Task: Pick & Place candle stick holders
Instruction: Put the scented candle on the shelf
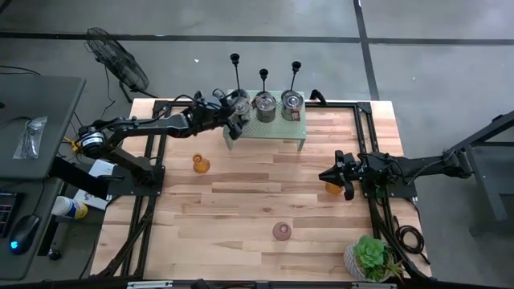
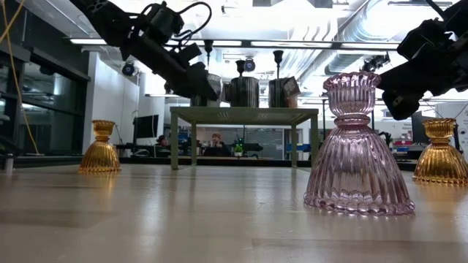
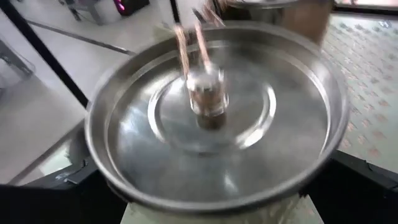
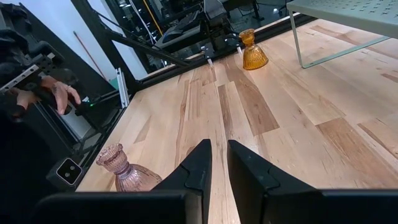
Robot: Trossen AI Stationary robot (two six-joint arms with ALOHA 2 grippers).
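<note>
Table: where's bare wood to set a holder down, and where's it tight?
Free: the wide patch between the amber holder, pink holder and right gripper. Crowded: the green shelf, with three tins, black candlesticks and the left gripper.

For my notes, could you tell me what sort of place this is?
Probably a robotics lab or workshop: a wooden table with two robot arms on metal frames, bare concrete floor, and exposed ceiling ducts.

Bare tabletop (image 1: pixel 241 205) between three scattered glass holders (image 1: pixel 281 231)
</note>
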